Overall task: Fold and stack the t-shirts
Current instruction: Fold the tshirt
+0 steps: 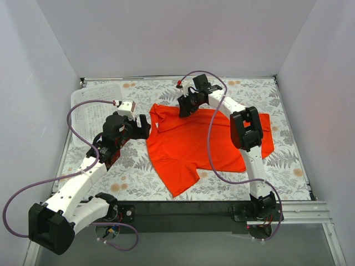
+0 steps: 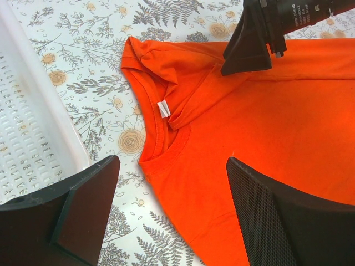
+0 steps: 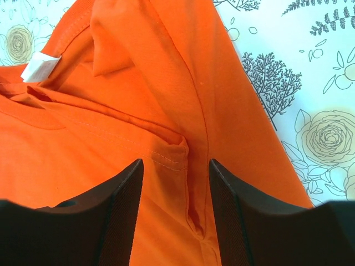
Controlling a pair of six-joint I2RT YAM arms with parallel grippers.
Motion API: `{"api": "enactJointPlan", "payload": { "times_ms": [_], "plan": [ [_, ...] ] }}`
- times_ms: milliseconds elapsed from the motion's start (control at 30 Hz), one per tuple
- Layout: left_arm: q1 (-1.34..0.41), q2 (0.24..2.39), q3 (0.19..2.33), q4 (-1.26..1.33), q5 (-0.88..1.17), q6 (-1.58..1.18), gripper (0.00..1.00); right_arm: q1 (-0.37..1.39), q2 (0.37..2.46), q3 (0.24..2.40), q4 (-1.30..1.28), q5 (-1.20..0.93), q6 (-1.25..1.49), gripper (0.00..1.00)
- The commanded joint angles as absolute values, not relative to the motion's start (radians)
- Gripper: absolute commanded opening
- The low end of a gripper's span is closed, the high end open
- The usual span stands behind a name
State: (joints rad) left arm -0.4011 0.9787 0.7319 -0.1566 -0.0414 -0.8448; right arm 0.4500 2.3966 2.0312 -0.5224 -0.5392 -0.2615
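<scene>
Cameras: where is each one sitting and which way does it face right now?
Top external: above and behind the robot, looking down at the table; left arm, right arm, t-shirt and basket show.
Left wrist: on the left gripper, looking down at the collar; its own open fingers at the bottom, right gripper at the top.
Right wrist: close over a fabric fold, own fingers either side.
Both wrist views share the white neck tag.
</scene>
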Motion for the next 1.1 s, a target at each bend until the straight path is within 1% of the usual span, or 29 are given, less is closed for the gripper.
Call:
{"api": "enactJointPlan", "payload": {
  "times_ms": [0,133,167,200,433,567,700,900,1067],
  "plan": [
    [-0.399,0.957,0.729,-0.147,-0.035,-0.842,0.72,0.456,2.414,2.040,-0.514,-0.531,-0.258,0.48],
    [-0.399,0.959,0.729,-0.146,-0.032,-0.845,0.72,0.454,2.416,2.040,-0.518,-0.534,-0.261,0.44],
    [-0.399,0.959,0.727,-0.147,-0.034,-0.844,0.72,0.456,2.418,2.040,-0.518,-0.534,-0.261,0.40],
    [-0.399,0.957,0.729,-0.147,-0.034,-0.845,0.72,0.456,2.416,2.040,-0.522,-0.543,-0.261,0.38],
    [-0.397,0.954,0.729,-0.147,-0.032,-0.845,0.72,0.460,2.410,2.031,-0.537,-0.566,-0.278,0.28],
    [-0.399,0.954,0.729,-0.147,-0.029,-0.845,0.72,0.462,2.384,2.017,-0.541,-0.577,-0.296,0.11],
    [-0.399,0.954,0.727,-0.147,-0.029,-0.845,0.72,0.460,2.344,1.997,-0.538,-0.595,-0.316,0.02],
    [-0.399,0.954,0.727,-0.146,-0.032,-0.845,0.72,0.463,2.254,1.907,-0.537,-0.650,-0.394,0.01],
    [-0.399,0.954,0.724,-0.147,-0.032,-0.845,0.72,0.474,2.169,1.795,-0.543,-0.699,-0.533,0.03]
  ]
}}
